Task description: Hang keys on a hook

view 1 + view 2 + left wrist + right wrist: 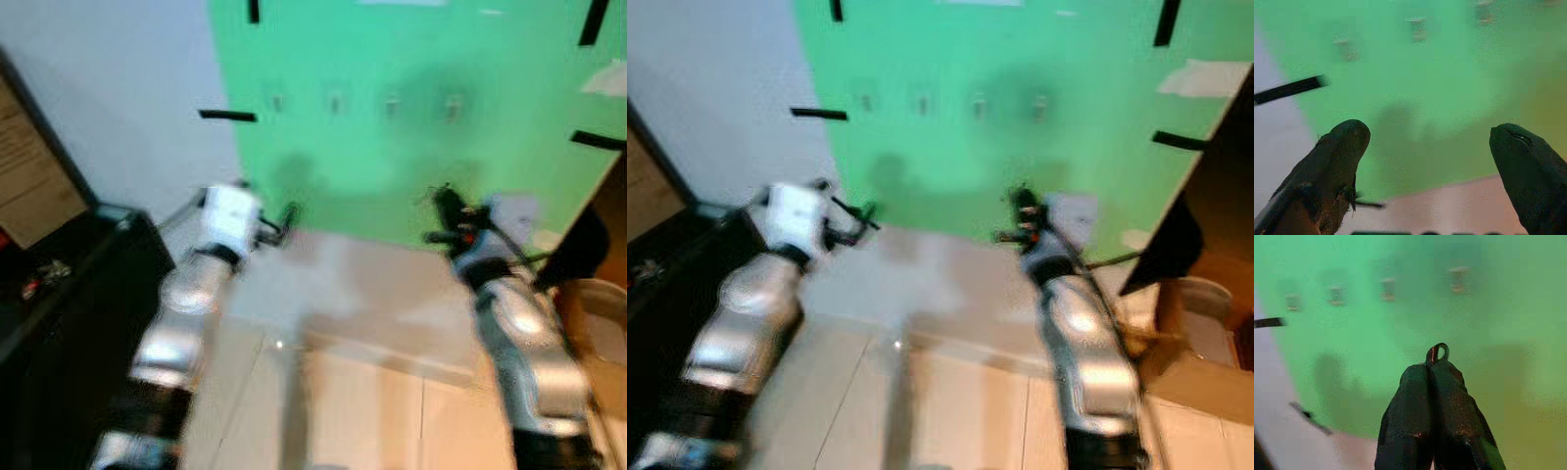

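right gripper (1436, 363) pinched on key ring (1438, 351) | hooks (1458, 278) above and ahead on green board (411, 176) | left gripper (1425, 147) spread wide, empty

four hooks (335, 101) on one green wall (392, 186); two tools (284, 223); one key ring (1437, 352).

Motion blur smears the wall hooks (392, 104), and the right fingers (1449, 396) hide the keys except one ring (1438, 352).
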Controlling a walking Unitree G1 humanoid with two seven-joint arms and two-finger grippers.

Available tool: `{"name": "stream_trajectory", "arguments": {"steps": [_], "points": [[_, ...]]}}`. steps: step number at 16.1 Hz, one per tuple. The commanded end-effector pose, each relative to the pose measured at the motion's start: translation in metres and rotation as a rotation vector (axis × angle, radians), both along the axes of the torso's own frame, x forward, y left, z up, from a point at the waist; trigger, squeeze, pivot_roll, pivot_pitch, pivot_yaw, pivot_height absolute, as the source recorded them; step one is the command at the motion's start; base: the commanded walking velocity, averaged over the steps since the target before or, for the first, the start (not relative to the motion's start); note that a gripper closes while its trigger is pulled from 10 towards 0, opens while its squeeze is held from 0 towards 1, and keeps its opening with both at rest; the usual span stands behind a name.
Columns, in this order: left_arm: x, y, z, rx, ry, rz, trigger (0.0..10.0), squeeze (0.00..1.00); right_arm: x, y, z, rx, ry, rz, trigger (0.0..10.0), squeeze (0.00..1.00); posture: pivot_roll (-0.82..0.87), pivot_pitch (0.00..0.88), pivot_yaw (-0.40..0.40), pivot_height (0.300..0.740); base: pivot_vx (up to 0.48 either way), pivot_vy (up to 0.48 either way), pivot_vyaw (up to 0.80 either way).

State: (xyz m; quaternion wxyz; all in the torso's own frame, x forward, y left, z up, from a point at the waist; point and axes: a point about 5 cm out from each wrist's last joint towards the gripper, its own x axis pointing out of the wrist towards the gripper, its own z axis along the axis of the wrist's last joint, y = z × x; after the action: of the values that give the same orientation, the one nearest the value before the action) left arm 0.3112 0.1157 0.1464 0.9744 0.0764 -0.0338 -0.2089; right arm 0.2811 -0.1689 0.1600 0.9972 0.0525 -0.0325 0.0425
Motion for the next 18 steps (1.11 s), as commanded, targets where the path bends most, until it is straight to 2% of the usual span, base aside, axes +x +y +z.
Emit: {"name": "stream_trajectory", "arguments": {"steps": [1,8,10,13,18], "points": [[0.0031,0.0107,0.0028,0.025,-0.004,0.023,10.0,0.06,0.0015,0.0073,0.0061,0.022,-0.029,0.02,10.0,0.0,-0.13,0.0,0.057,0.74,0.304,0.0,0.0],[0.0041,0.0049,0.0013,0.027,0.004,-0.009,10.0,0.06,0.003,0.0019,0.0096,0.006,-0.041,0.006,10.0,0.0,-0.14,0.0,0.058,0.74,0.306,0.0,0.0],[0.004,0.0033,0.0009,0.026,0.006,-0.018,10.0,0.06,0.004,0.0029,0.0119,0.0,-0.047,0.017,10.0,0.0,-0.14,0.0,0.054,0.74,0.311,0.0,-0.8],[0.0041,0.0017,0.0004,0.025,0.004,-0.023,10.0,0.05,0.0051,0.0026,0.0132,-0.013,-0.053,0.027,10.0,0.0,-0.14,0.0,0.045,0.74,0.305,0.0,0.0],[0.0048,0.0014,0.0012,0.023,-0.002,-0.017,10.0,0.05,0.0077,0.0088,0.0152,-0.033,-0.057,0.103,10.0,0.0,-0.13,0.0,0.029,0.74,0.308,0.0,0.0]]}}
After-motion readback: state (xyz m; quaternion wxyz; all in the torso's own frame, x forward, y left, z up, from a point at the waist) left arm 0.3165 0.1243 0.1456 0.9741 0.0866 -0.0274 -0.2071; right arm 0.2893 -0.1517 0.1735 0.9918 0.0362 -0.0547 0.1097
